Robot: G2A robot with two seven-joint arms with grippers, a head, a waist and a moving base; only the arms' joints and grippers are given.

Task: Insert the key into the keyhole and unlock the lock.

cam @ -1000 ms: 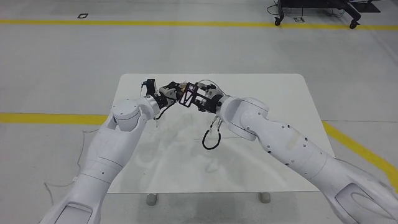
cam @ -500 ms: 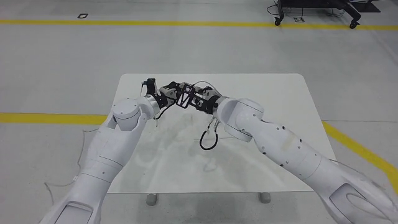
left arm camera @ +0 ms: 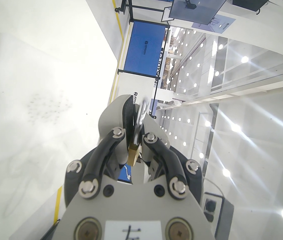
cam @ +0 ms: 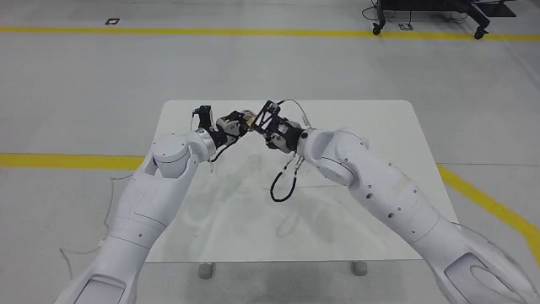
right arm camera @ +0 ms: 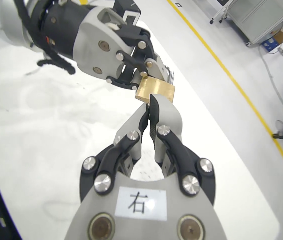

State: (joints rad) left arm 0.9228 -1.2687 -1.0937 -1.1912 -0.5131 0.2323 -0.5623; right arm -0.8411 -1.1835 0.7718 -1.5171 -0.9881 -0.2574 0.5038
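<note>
Above the far middle of the white table, my left gripper (cam: pixel 239 123) is shut on the brass padlock (right arm camera: pixel 156 89). Its fingers (right arm camera: pixel 156 63) clamp the shackle end, and the brass body sticks out toward the other arm. Between those fingers the lock (left arm camera: pixel 133 156) shows as a brass block, with blurred silver metal near the tips of the left gripper (left arm camera: pixel 135 111). My right gripper (right arm camera: pixel 149 101) is shut, its tips pressed against the lock's free end. The key is hidden between its pads. From above, both grippers meet at the lock (cam: pixel 250 119).
The white table (cam: pixel 371 135) lies below both arms, its far edge just beyond the grippers. Grey floor with a yellow line (cam: pixel 253 31) lies past it. Wheeled carts and racks (cam: pixel 430 0) stand far behind.
The right wrist has turned and shifted slightly right and farther back, staying against the lock. The left gripper has held the lock in nearly the same place.
</note>
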